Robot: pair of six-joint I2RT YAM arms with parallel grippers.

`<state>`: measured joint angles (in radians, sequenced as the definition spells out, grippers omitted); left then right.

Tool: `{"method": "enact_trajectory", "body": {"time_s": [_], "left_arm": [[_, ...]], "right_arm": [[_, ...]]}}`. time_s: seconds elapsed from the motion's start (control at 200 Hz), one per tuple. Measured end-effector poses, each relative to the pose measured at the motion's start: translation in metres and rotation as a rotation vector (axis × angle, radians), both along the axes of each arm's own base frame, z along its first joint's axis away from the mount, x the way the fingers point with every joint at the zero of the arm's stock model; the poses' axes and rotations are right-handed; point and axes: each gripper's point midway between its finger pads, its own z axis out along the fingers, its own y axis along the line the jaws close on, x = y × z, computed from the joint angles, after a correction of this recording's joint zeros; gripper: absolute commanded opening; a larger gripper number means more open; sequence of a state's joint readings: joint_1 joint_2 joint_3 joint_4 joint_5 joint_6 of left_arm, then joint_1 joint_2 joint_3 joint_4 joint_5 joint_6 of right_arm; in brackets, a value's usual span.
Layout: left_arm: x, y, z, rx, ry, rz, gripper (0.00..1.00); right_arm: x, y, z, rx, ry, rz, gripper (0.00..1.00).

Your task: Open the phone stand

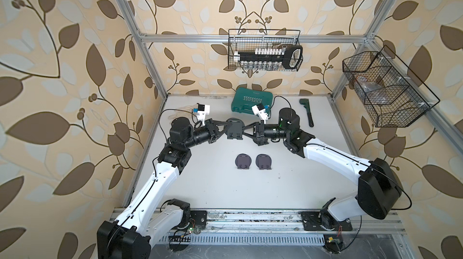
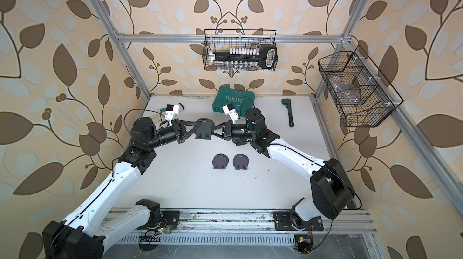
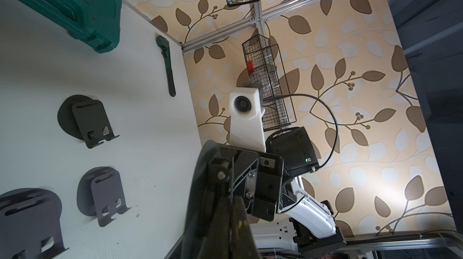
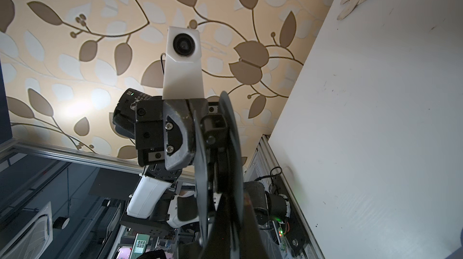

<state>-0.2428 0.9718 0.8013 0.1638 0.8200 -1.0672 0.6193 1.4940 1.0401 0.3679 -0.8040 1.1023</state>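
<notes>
Two hands, phone stand between

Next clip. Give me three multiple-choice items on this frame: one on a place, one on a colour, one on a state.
1. Where does the wrench lie?
A. on top of the tool case
B. on the table, right of the tool case
C. inside the tool case

2. What colour is the tool case?
A. red
B. yellow
C. green

3. How is the phone stand between the arms?
A. gripped by the left gripper and the right gripper
B. flat on the table, untouched
C. gripped by the left gripper alone

Answers:
1 B: it lies on bare tabletop beside the case.
2 C: its lid is green in both top views.
3 A: each gripper is shut on one side of it, above the table.
</notes>
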Motion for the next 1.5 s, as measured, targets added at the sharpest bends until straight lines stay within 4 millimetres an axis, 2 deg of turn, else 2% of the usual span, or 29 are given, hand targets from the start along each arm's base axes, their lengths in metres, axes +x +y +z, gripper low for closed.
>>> {"method": "enact_trajectory", "body": {"time_s": [0.105,0.155,0.215,0.275,0.385,0.46,0.52,0.675,0.84,1.165,1.5], "left_arm": [[-0.004,-0.001,0.003,0.043,-0.01,-0.02,0.0],[-0.006,-0.001,0.008,0.069,-0.023,-0.031,0.08],[-0.01,-0.002,0.016,0.097,-0.047,-0.055,0.11],[-0.016,-0.004,0.021,0.116,-0.062,-0.086,0.18],[-0.023,-0.007,0.028,0.147,-0.098,-0.127,0.23],[-0.024,-0.008,0.025,0.162,-0.092,-0.147,0.18],[-0.024,-0.009,0.019,0.177,-0.077,-0.161,0.0],[-0.024,-0.011,0.007,0.208,-0.062,-0.194,0.0],[-0.024,-0.01,0.006,0.21,-0.048,-0.197,0.0],[-0.013,-0.011,-0.007,0.202,0.049,-0.169,0.0],[-0.007,-0.013,-0.004,0.198,0.007,-0.153,0.0]], "right_arm": [[-0.002,0.001,0.002,-0.017,0.005,0.019,0.0],[-0.004,0.001,0.006,-0.025,-0.003,0.033,0.0],[-0.005,0.002,0.013,-0.027,-0.024,0.051,0.0],[-0.008,0.003,0.022,-0.028,-0.05,0.075,0.0],[-0.012,0.003,0.025,-0.041,-0.063,0.108,0.0],[-0.015,0.004,0.021,-0.054,-0.051,0.132,0.0],[-0.018,0.004,0.016,-0.066,-0.033,0.154,0.0],[-0.021,0.005,0.004,-0.096,0.031,0.199,0.0],[-0.023,0.007,-0.005,-0.111,0.091,0.248,0.0],[-0.022,0.014,-0.032,-0.075,0.169,0.339,0.0],[-0.026,0.018,-0.037,-0.043,0.151,0.361,0.0]]}}
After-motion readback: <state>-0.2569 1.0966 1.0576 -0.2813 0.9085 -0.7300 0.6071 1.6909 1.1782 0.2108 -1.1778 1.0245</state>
